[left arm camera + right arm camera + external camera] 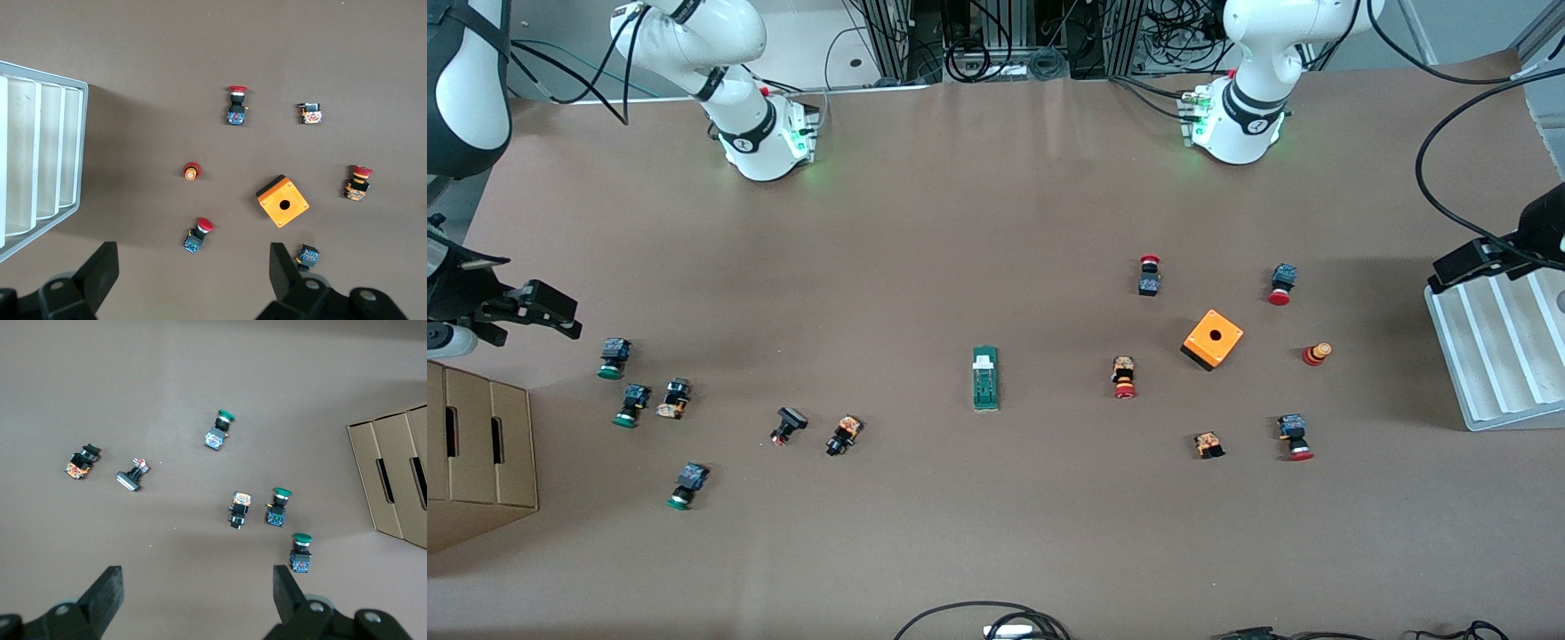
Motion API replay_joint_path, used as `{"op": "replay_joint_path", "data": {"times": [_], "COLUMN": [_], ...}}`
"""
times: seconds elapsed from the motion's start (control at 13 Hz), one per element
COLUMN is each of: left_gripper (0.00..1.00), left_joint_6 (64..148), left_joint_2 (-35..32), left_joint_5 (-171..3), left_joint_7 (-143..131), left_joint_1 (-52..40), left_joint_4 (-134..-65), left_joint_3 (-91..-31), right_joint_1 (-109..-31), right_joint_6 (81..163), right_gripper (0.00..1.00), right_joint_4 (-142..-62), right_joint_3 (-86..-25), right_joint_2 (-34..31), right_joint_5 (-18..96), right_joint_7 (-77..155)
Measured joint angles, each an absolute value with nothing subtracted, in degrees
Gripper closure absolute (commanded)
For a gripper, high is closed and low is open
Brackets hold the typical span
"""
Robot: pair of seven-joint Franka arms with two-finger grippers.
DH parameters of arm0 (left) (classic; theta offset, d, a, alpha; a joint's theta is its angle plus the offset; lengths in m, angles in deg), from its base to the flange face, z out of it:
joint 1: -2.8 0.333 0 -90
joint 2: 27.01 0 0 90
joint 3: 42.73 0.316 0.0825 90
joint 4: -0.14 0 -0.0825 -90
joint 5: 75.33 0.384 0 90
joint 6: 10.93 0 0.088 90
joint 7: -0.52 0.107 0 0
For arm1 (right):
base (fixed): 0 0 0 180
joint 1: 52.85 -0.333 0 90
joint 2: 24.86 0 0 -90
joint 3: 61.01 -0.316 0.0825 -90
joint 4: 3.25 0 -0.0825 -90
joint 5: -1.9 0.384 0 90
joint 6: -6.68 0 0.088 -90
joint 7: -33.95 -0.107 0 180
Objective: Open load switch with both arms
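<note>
Tabletop: both claws point(190, 280) point(197, 600) hover high, spread.

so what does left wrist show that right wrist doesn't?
Only the left wrist view: the open left gripper over the orange box, red-capped buttons such as one, and the white ribbed tray.

Only the right wrist view: the open right gripper over green-capped buttons such as one, plus the cardboard box.

Shared: the brown table and small scattered push-buttons. Neither shows the load switch, seen only in the front view.
</note>
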State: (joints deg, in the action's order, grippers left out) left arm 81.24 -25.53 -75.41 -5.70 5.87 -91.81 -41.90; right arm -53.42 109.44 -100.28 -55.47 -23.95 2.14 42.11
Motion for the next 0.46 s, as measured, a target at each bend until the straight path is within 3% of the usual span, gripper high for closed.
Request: {"op": "replay_joint_path", "data": {"times": [0.46], "left_gripper": [0.0], "left_joint_6": [82.31], "left_joint_2": [-25.52], "left_joint_5": [-75.4], "left_joint_7": [-5.7], "left_joint_1": [5.67], "left_joint_4": [-91.77], "left_joint_3": [-42.46], "right_joint_1": [-53.42], "right_joint_6": [109.56], "right_gripper": [0.0], "right_joint_4": [-100.28], "right_joint_3": [-55.47], "right_joint_2": [-23.94], "right_joint_5": [2.14], "right_joint_7": [42.11]}}
